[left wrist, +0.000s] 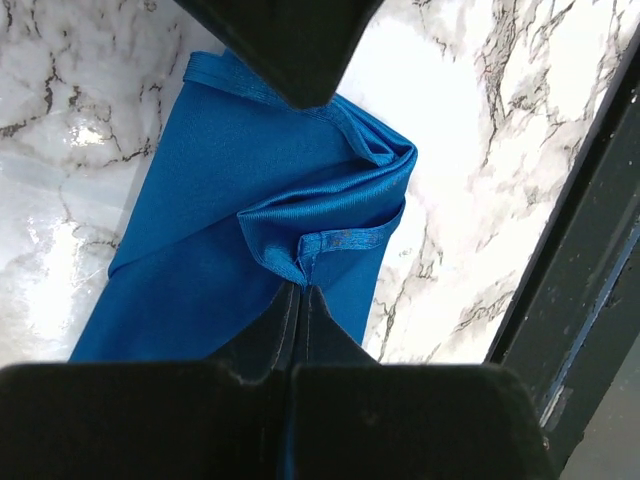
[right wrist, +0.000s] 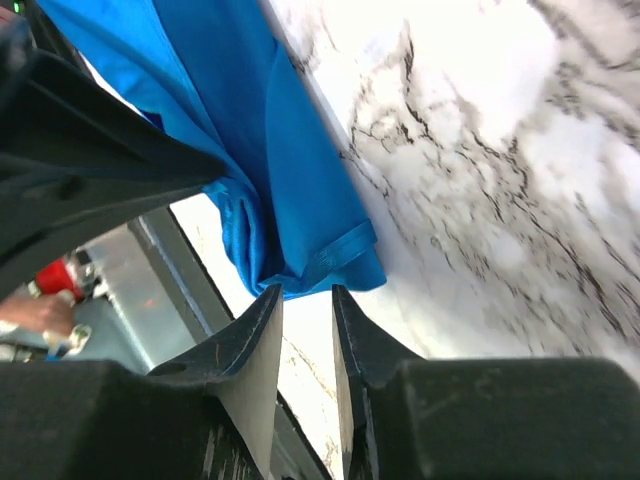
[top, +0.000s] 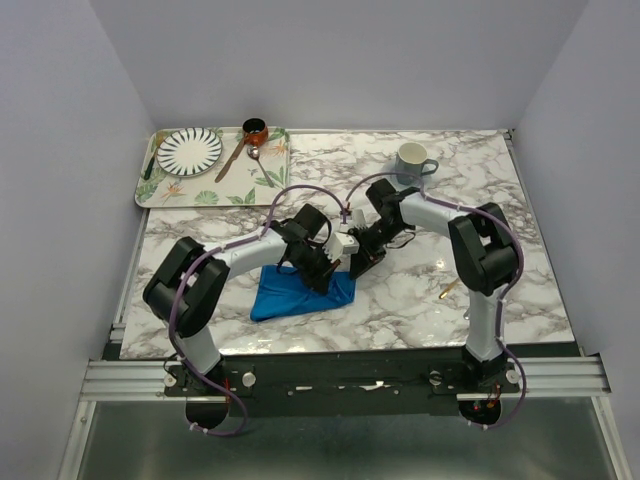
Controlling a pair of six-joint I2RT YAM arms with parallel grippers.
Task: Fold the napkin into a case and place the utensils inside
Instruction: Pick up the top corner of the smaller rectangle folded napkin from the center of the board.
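Observation:
The blue napkin (top: 298,292) lies folded and rumpled on the marble table near the front. My left gripper (top: 326,274) is shut on a hemmed fold of the napkin (left wrist: 250,200), pinched at the fingertips (left wrist: 303,290). My right gripper (top: 358,262) is open a little. Its tips (right wrist: 306,292) sit right at the napkin's hemmed corner (right wrist: 330,258) with nothing between them. A gold-coloured spoon (top: 448,290) lies on the table to the right, by the right arm. I see a silver spoon on the tray. The cloth is not in a pouch shape.
A leaf-patterned tray (top: 262,180) at the back left holds a striped plate (top: 190,150), a small brown pot (top: 255,130) and a brown-handled spoon (top: 238,152). A grey-blue mug (top: 412,162) stands at the back right. The table's front rail (left wrist: 570,300) is close.

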